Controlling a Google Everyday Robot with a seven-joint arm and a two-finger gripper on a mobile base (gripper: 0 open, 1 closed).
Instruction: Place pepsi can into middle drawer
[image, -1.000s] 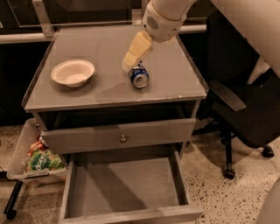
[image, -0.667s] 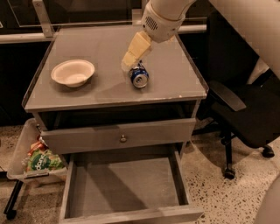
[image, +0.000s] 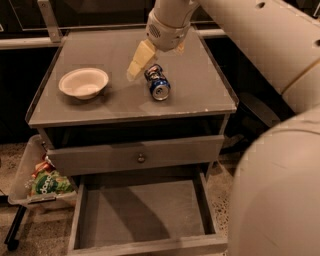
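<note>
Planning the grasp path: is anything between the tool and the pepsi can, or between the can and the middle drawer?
Nothing visible does. The tool hovers above the pepsi can lying on the cabinet top; the white bowl sits well aside, and the middle drawer stands open below.

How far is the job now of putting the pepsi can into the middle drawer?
Done: the wide shallow grey middle drawer stands open. In hand: the robot's hand is above the small blue aluminium pepsi can, which lies on its side on the cabinet top. Left: grasp, lift, set it in the drawer.
</note>
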